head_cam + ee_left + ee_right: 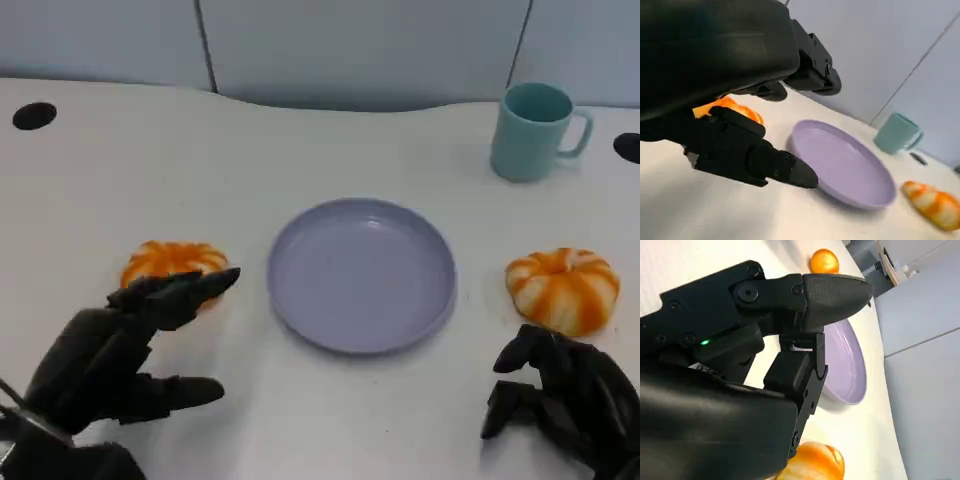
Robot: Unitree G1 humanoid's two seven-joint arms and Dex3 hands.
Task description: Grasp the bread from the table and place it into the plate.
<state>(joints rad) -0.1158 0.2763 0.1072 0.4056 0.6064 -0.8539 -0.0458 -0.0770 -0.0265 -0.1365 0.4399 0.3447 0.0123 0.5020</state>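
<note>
Here the left hand (125,345), fingers spread and holding nothing, reached over the left bread roll (168,261) beside the purple plate (361,274), while the right hand (560,395), loosely curled and empty, sat just before the right roll (563,288).

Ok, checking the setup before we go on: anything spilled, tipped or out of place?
Nothing stands out. The plate sits flat and bare, a bread lies each side of it, second bread, and the mug stands upright.
</note>
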